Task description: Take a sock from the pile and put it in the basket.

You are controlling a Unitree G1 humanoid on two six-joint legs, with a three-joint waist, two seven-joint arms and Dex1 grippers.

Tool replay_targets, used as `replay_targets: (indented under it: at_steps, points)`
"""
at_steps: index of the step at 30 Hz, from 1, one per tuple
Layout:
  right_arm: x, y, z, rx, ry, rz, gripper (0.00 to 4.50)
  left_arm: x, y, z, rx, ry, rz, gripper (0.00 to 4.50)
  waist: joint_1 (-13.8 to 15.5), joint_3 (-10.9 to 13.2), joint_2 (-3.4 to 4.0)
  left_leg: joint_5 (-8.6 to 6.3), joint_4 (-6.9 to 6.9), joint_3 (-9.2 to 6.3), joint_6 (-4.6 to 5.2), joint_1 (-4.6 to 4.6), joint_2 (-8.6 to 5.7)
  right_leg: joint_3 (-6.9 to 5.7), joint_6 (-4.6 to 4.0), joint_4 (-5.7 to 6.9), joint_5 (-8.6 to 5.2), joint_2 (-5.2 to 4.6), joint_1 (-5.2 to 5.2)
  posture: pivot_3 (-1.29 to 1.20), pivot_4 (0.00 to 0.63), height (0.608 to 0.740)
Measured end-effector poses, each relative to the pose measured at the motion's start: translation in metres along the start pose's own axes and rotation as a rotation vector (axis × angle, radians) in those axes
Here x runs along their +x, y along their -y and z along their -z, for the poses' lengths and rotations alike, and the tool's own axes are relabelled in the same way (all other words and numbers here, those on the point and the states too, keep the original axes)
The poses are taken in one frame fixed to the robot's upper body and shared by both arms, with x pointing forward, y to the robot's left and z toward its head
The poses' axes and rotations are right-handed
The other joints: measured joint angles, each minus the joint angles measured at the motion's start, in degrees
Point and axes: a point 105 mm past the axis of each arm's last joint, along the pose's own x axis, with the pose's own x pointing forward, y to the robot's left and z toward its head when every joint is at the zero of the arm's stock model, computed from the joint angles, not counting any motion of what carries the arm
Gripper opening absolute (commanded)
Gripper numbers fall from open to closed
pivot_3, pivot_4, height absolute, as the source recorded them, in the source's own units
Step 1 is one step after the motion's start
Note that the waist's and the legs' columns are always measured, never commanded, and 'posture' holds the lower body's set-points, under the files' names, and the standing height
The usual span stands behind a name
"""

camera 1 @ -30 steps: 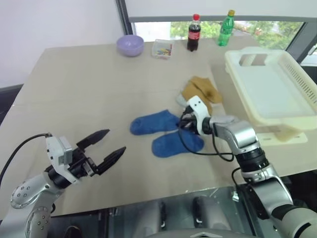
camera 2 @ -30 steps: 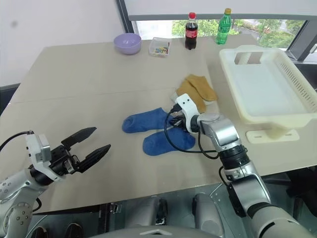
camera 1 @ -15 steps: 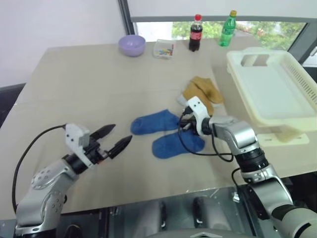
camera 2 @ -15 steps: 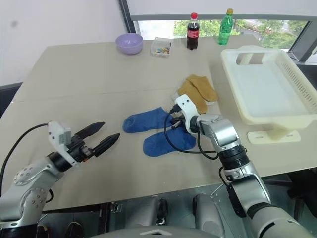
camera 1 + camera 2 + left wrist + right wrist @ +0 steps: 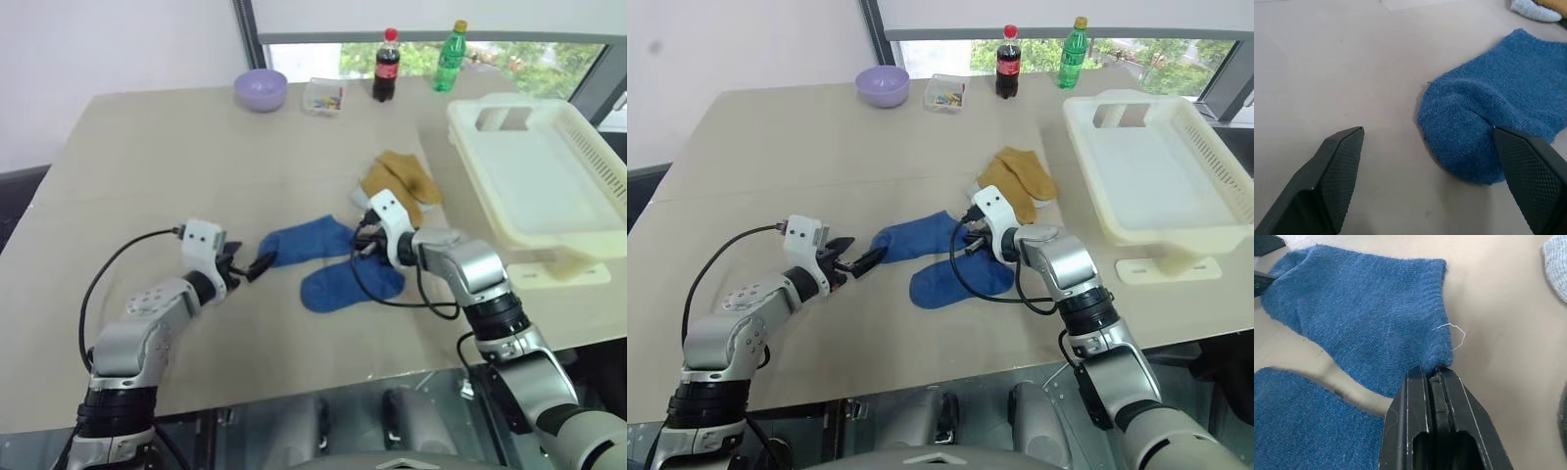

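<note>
The left gripper (image 5: 854,262) is seen low over the table (image 5: 774,147), with its two fingers spread apart. One finger (image 5: 1334,166) is on bare table and the other is at the edge of the toe of the sock (image 5: 306,241). So the rounded toe lies right ahead of this gripper, part way into the gap between the fingers. Nothing is held by it yet.

The sock is laid flat on the table. Its long line runs from the toe, by the left gripper, across to the open end, by the right gripper (image 5: 1436,374). The right gripper's fingers are pressed together, with a corner of the sock's open end pinched between them. A loose white thread is seen at that edge. So both grippers are at the sock, one at each end. The sock is already gripped by the right one, which is also nearer the basket (image 5: 588,157).

A second blue sock (image 5: 348,282) lies just beside the first, closer to the robot. Past the right gripper, the pile (image 5: 1019,176) of yellow socks can be seen, with a pale one at its edge.

The basket is on the right side of the table and looks empty. It is well apart from the sock.

At the far edge a purple bowl (image 5: 261,88), a small clear box (image 5: 323,96) and two bottles (image 5: 384,65) are lined up by the window.
</note>
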Motion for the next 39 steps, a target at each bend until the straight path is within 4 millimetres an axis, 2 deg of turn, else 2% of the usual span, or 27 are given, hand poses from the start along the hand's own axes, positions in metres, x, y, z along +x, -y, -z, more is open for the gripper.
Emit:
replay_targets:
  at_steps: [1, 4, 5, 9, 19, 23, 27, 31, 34, 36, 39]
  points:
    - [0.0, 0.0, 0.0, 0.0, 0.0, 0.0, 0.0, 0.001, -0.001, -0.001, 0.013, -0.009, -0.006, 3.48, 0.1, 0.0, 0.0, 0.01, 0.0, -0.01, -0.01, 0.0, 0.0, -0.01, 0.0, 0.02, 0.0, 0.0, 0.0, 0.0, 0.15, 0.74]
    - [0.0, -0.001, -0.001, -0.002, 0.005, -0.001, 0.0, 0.004, -0.004, 0.0, 0.125, -0.068, -0.03, 2.17, 0.2, 0.0, 0.03, 0.01, 0.0, 0.02, -0.01, 0.03, -0.01, 0.03, -0.01, 0.05, 0.0, 0.0, 0.0, 0.0, 0.15, 0.74]
    - [0.0, 0.0, -0.001, -0.002, 0.005, 0.001, 0.0, 0.006, -0.002, -0.001, 0.154, -0.072, -0.023, 1.88, 0.3, 0.0, 0.02, 0.01, 0.01, 0.02, -0.01, 0.03, -0.01, 0.03, -0.01, 0.04, 0.0, -0.01, 0.0, 0.0, 0.15, 0.74]
    - [0.001, 0.0, 0.0, 0.0, 0.006, 0.007, 0.0, 0.012, 0.008, -0.003, 0.195, -0.071, 0.017, 0.08, 0.8, 0.0, 0.03, 0.01, 0.01, 0.0, -0.02, 0.04, -0.01, 0.03, -0.01, 0.06, -0.01, -0.29, 0.0, 0.0, 0.15, 0.74]
    - [0.0, -0.001, 0.0, 0.001, 0.012, 0.009, 0.0, 0.014, 0.01, -0.003, 0.19, -0.062, 0.015, 0.03, 0.9, 0.0, 0.04, 0.02, 0.01, -0.02, -0.03, 0.07, -0.01, 0.01, -0.05, 0.14, -0.03, -0.36, 0.0, 0.0, 0.15, 0.74]
    - [-0.005, -0.003, -0.009, -0.008, 0.048, 0.003, 0.0, 0.01, 0.014, 0.0, 0.09, -0.008, 0.027, 0.03, 0.9, 0.0, 0.04, 0.03, 0.01, -0.05, -0.03, 0.0, -0.01, 0.05, -0.06, 0.11, -0.03, -0.4, -0.03, 0.0, 0.15, 0.74]
    - [-0.026, 0.001, -0.024, -0.017, 0.094, 0.016, 0.0, 0.0, 0.039, -0.001, -0.07, 0.084, 0.144, 0.03, 1.0, 0.0, 0.01, 0.02, 0.0, -0.19, -0.03, -0.31, -0.03, 0.01, -0.05, -0.1, -0.03, -0.49, -0.14, 0.0, 0.15, 0.74]
    - [-0.056, -0.001, -0.037, -0.055, 0.132, 0.01, 0.0, -0.021, 0.063, -0.032, -0.138, 0.261, 0.245, 0.03, 1.0, 0.0, -0.01, 0.04, 0.11, -0.36, -0.04, -1.04, -0.11, -0.12, -0.05, -0.06, -0.01, -0.61, -0.78, 0.0, 0.15, 0.74]
    - [-0.074, 0.005, -0.035, -0.034, 0.134, 0.031, 0.0, -0.034, 0.071, -0.036, -0.126, 0.293, 0.259, 0.03, 1.0, 0.0, 0.0, 0.03, 0.07, -0.36, -0.04, -0.98, -0.14, -0.13, -0.06, -0.09, -0.02, -0.59, -0.75, 0.0, 0.15, 0.74]
    - [-0.069, 0.001, -0.019, 0.005, 0.097, 0.024, 0.0, -0.035, 0.069, -0.024, -0.143, 0.259, 0.231, 0.03, 0.8, 0.0, 0.0, 0.04, 0.07, -0.35, -0.02, -0.94, -0.12, -0.11, -0.06, -0.05, -0.02, -0.44, -0.73, 0.0, 0.15, 0.74]
    - [-0.059, -0.011, -0.009, 0.052, 0.075, -0.017, 0.0, -0.034, 0.068, -0.021, -0.14, 0.246, 0.217, 0.03, 1.0, 0.0, 0.0, 0.04, 0.13, -0.36, 0.0, -0.92, -0.12, -0.13, -0.06, 0.08, -0.03, -0.22, -0.74, 0.0, 0.15, 0.74]
